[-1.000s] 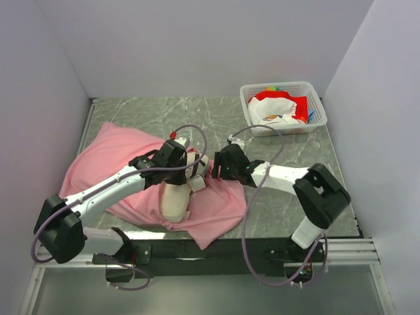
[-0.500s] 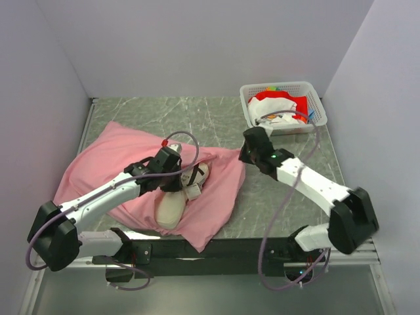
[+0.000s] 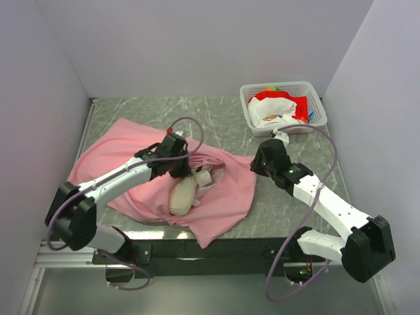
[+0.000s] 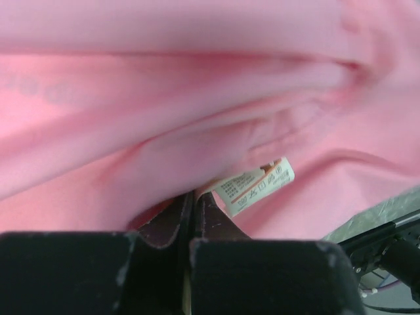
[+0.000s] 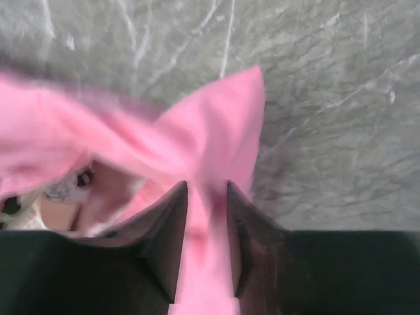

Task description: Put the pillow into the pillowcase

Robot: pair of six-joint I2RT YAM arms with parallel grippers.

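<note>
The pink pillowcase [image 3: 121, 154] lies wrinkled across the left and middle of the table. The cream pillow [image 3: 183, 195] lies partly inside its open mouth, with the near end showing. My left gripper [image 3: 181, 168] is shut on the upper edge of the mouth. In the left wrist view the left gripper [image 4: 191, 197] pinches pink fabric beside the white label [image 4: 256, 185]. My right gripper [image 3: 260, 163] is opening at the pillowcase's right corner. In the right wrist view the right gripper [image 5: 207, 187] has pink cloth [image 5: 223, 125] between its fingers, and a bit of the pillow [image 5: 59, 200] shows at the left.
A white basket [image 3: 312, 98] with white and red cloth stands at the back right. Bare grey marble table [image 3: 289, 151] lies between the basket and the right arm. Walls close in the left, back and right sides.
My right gripper has swung right and up, pulling the pillowcase corner with it. The left gripper has shifted slightly back with its edge. The mouth is stretched wider around the pillow.
</note>
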